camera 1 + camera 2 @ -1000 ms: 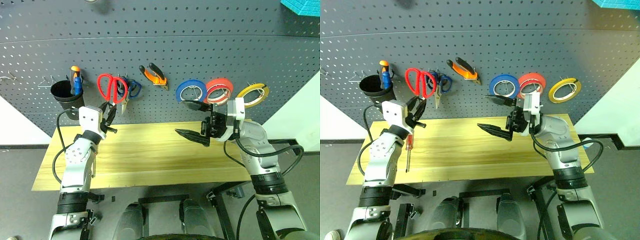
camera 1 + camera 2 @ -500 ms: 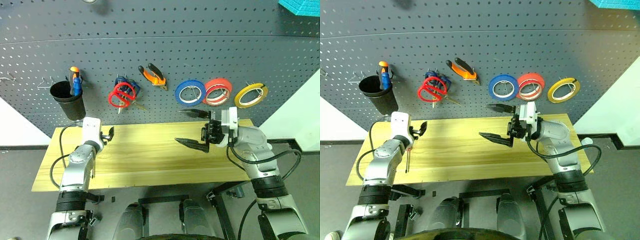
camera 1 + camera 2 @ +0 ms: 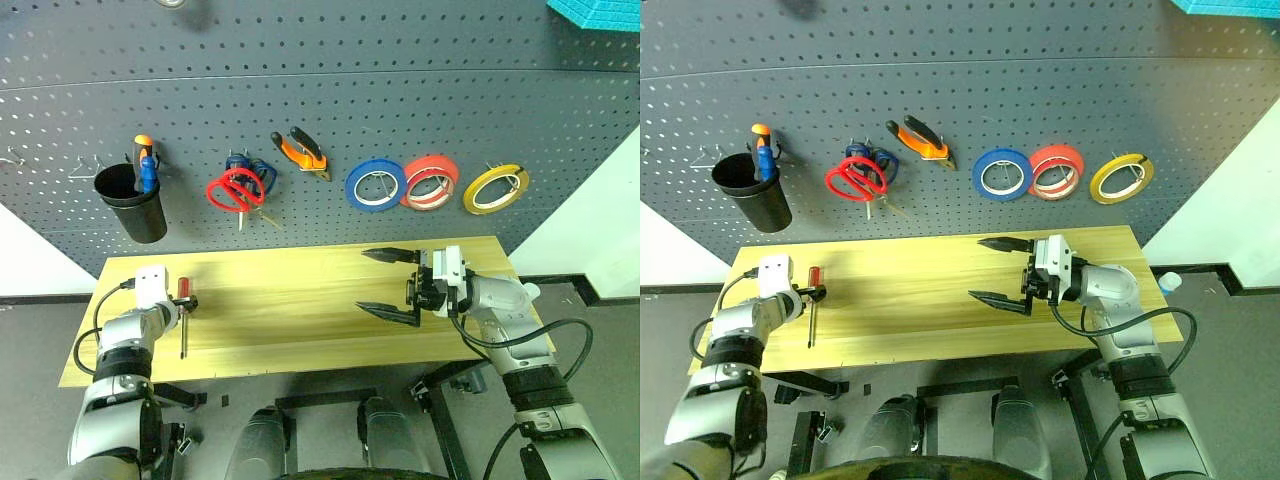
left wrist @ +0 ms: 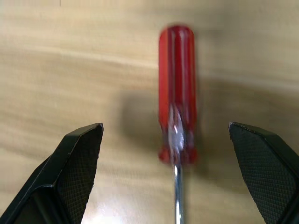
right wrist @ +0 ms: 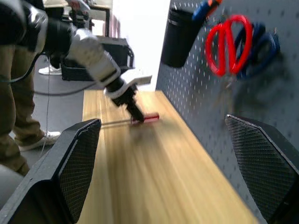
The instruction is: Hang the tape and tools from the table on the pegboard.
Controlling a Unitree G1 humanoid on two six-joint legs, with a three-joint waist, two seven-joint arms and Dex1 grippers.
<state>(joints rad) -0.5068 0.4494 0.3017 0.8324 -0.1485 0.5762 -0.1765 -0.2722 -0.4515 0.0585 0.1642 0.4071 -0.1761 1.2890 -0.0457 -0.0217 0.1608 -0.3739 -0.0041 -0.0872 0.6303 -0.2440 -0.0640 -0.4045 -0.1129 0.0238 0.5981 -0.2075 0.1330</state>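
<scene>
We are hovering the wide-open left gripper [image 4: 175, 172] over the red-handled screwdriver [image 3: 183, 300], alone on the worktop [image 3: 300, 310] below the pegboard [image 3: 320, 100]; everything else is hanging.

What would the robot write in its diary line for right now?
left claw: open, over red screwdriver on table | right claw: open, empty | red scissors, pliers, red tape: hung on pegboard

We see the screwdriver [image 4: 177, 121] blurred, its shaft cut off by the edge; blue scissors [image 3: 252, 176] sit half hidden behind red scissors [image 3: 232, 190].
</scene>
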